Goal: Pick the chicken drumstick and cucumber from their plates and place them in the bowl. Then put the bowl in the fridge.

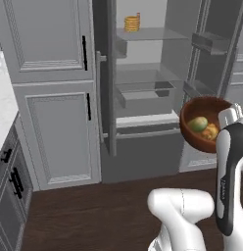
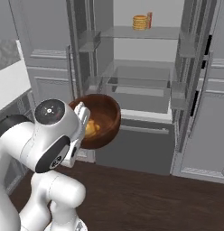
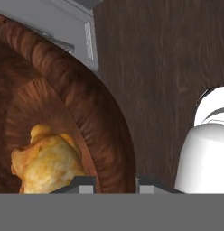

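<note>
Fingers (image 3: pixel 116 182) are clamping tight on the rim of the bowl (image 1: pixel 202 122), carrying it in the air in front of the open fridge (image 1: pixel 143 88) with the cucumber (image 1: pixel 198 123) and drumstick (image 1: pixel 210 132) inside. The last step looks in hand: next, the bowl is needing a level push onto a shelf (image 1: pixel 148 120) before release. In the hand view the cucumber is lying out of frame, and the arm is covering part of the bowl in the base views.
</note>
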